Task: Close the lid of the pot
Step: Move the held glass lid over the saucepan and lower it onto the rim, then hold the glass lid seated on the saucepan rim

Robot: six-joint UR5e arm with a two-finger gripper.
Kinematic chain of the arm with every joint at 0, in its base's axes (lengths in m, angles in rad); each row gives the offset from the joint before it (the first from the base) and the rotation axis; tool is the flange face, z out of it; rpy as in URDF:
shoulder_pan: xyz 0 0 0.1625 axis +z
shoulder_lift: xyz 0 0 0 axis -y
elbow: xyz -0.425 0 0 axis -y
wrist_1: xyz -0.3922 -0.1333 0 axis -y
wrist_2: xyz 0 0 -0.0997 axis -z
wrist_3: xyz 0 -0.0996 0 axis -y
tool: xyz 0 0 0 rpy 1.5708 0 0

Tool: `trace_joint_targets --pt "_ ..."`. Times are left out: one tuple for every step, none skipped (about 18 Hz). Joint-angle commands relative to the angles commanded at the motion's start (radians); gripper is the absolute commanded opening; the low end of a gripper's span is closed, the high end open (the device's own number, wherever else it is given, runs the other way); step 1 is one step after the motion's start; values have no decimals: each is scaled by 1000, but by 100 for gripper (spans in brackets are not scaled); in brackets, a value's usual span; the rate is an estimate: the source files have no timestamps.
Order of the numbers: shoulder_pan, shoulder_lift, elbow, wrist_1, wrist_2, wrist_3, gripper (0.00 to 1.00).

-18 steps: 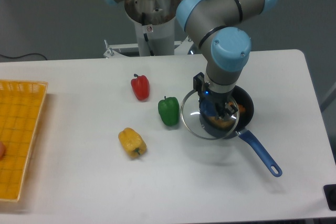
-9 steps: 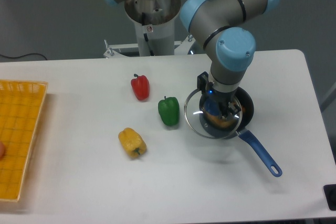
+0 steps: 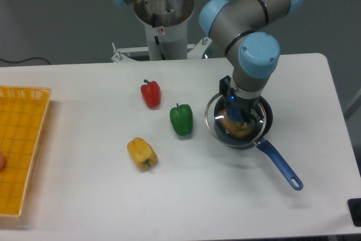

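A flat yellow mesh basket (image 3: 22,139) sits at the table's left edge; a yellow pepper (image 3: 141,153), red pepper (image 3: 150,93) and green pepper (image 3: 181,119) follow. The two-finger gripper (image 3: 240,119), clamped on the knob, holds the round glass pot lid (image 3: 217,123) over the dark blue-handled pot (image 3: 265,118), shifted slightly left

This looks like a robot lab. A big robot arm (image 3: 248,32) stands at a plain white table (image 3: 84,196). The wall behind is bare and grey.

Dark pot (image 3: 265,112) (blue handle), yellow basket (image 3: 21,145)
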Motion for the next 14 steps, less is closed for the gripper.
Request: trace_joint_targets --pt "3 0 -2 0 0 5 55" --pt "3 0 -3 0 0 11 55" --pt "8 2 -6 0 0 17 55" --pt "14 3 -6 0 -2 23 55" --pt "21 6 -6 0 -2 28 55" --pt "23 9 -9 0 0 37 55" --pt "26 12 -8 0 -2 54 55" --pt "34 15 -8 0 -2 69 55" --pt "44 23 -9 0 -6 77 55" --pt "46 25 -9 2 -9 78 55" --pt "48 26 -9 3 -12 78 55" --pt "49 28 -8 3 -17 78 55" --pt "49 28 -9 3 -20 77 55" --pt "51 31 -9 3 -21 77 55"
